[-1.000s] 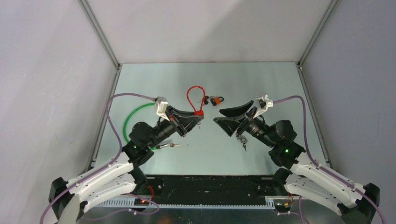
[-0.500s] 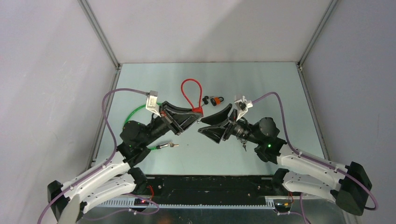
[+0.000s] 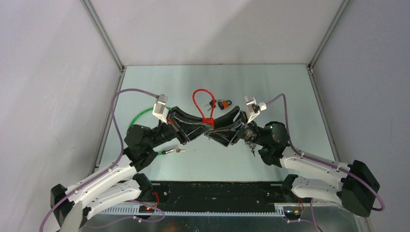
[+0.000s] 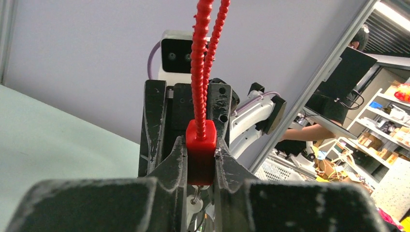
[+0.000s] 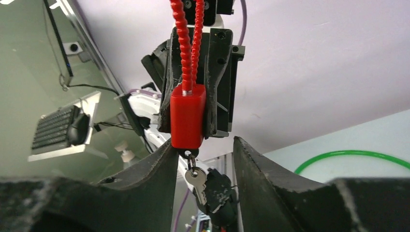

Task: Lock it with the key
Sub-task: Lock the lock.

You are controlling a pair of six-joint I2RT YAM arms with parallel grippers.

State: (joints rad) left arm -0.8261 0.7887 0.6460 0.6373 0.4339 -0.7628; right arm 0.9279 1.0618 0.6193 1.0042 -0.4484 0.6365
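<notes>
A red padlock (image 3: 208, 119) with a red cable loop (image 3: 200, 96) is held above the table's middle. My left gripper (image 3: 205, 124) is shut on the lock body, which shows clamped between its fingers in the left wrist view (image 4: 201, 150), the cable (image 4: 203, 58) rising above. A silver key (image 5: 196, 180) hangs on a ring under the lock body (image 5: 187, 121). My right gripper (image 5: 203, 154) is open, facing the left one, its fingers (image 5: 256, 169) on either side of the hanging key without touching it. In the top view the right gripper (image 3: 214, 129) meets the left at the lock.
A green cable lock (image 3: 140, 118) lies at the left, its metal end (image 3: 174, 151) near the left arm. A small black and orange padlock (image 3: 222, 103) lies behind the grippers. A small bunch of keys (image 3: 252, 151) lies by the right arm.
My right arm has swung left until its open jaws reach the red lock's underside. My left gripper has kept hold of the lock, shifting only slightly.
</notes>
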